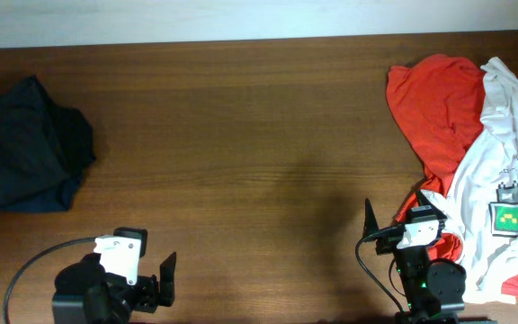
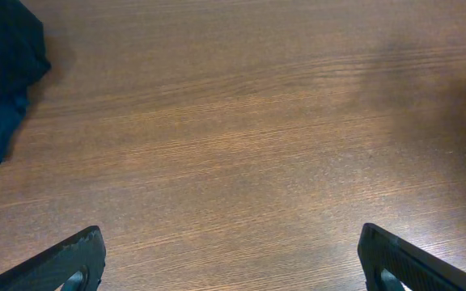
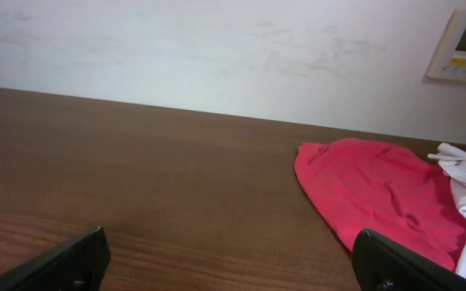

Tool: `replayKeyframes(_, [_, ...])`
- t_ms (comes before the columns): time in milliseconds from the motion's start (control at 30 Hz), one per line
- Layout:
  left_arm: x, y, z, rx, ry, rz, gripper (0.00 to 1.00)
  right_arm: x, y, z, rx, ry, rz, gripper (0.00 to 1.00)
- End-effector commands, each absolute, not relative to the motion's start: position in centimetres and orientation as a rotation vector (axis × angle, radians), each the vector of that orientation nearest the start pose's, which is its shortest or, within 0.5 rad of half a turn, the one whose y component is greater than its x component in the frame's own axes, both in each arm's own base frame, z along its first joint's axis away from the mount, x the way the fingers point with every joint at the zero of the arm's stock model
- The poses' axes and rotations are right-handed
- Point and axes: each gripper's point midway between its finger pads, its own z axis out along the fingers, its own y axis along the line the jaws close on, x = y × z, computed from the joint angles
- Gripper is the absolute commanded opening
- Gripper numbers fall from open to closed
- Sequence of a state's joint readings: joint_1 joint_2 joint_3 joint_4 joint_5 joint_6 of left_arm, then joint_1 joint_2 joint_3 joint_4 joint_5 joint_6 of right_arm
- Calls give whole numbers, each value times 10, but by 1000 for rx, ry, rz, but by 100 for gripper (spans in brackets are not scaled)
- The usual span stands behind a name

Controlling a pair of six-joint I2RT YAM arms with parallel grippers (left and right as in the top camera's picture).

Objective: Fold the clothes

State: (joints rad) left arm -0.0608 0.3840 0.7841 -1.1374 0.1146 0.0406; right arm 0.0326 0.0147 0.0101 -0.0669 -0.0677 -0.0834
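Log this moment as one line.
left gripper: open, empty | right gripper: open, empty | red-and-white garment: crumpled, right | dark garment: heaped, left

- L arm (image 1: 88, 290): folded low at near-left edge, cable looping off its wrist.
- L gripper (image 2: 231, 268): pitched downward, jaws spread wide.
- R arm (image 1: 430, 281): folded low at near-right edge.
- R gripper (image 3: 231, 265): approx. level, aimed fwd, jaws spread wide.
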Motion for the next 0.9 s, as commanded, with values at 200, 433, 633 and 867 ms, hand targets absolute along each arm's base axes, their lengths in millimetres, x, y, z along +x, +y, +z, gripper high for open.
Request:
replayKeyframes(200, [166, -25, 197, 156, 2072, -101, 99, 245, 21, 157, -157, 1635, 16, 99])
replayKeyframes(433, [224, -29, 190, 151, 1711, -93, 99, 245, 21, 157, -157, 1635, 16, 99])
replayKeyframes(633, [244, -32, 176, 152, 1563, -93, 99, 245, 21, 157, -156, 1635, 16, 99])
replayKeyframes(867, [244, -30, 159, 148, 1633, -90, 99, 245, 21, 157, -156, 1635, 16, 99])
